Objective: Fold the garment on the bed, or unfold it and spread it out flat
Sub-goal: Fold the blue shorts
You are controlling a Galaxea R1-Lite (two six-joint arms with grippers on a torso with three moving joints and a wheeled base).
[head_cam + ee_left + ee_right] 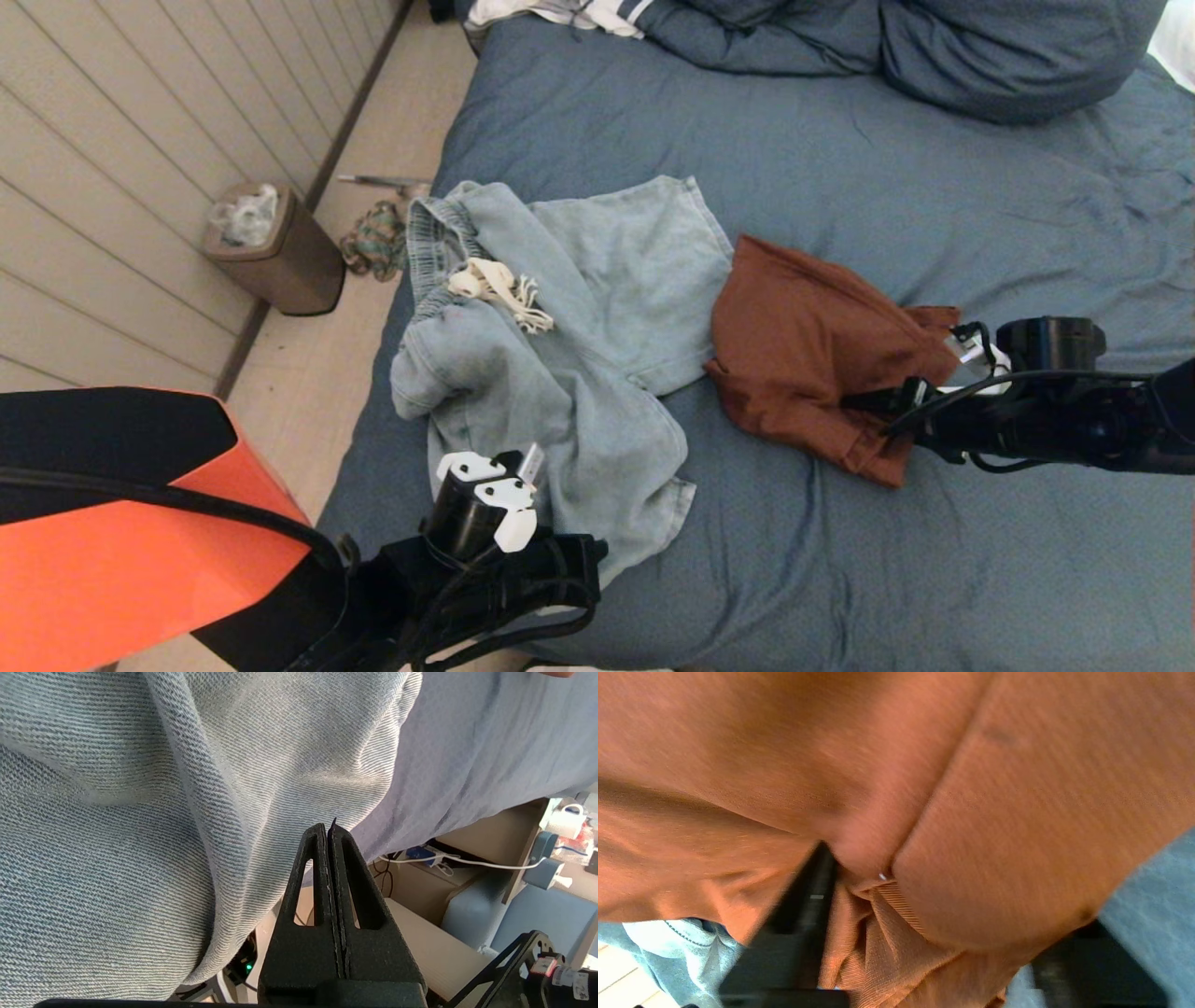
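Two garments lie on the slate-blue bed (934,187). A crumpled pale blue-grey one (579,308) with a cream drawstring (495,285) sits at the left. A bunched rust-brown one (812,345) lies to its right. My right gripper (887,399) reaches in at the rust garment's right edge. In the right wrist view its jaws (934,896) stand apart with a fold of rust fabric (1017,812) bulging between them, and one finger (803,905) shows bare. My left gripper (532,459) rests at the pale garment's near edge, shut (328,828) and empty, with that fabric (140,812) just beyond its tips.
A bunched blue duvet and pillows (934,47) lie at the bed's far end beside a white striped cloth (579,14). On the floor to the left stand a brown bin (275,252) and a small cloth heap (373,241). An orange and black body (112,523) fills the near left corner.
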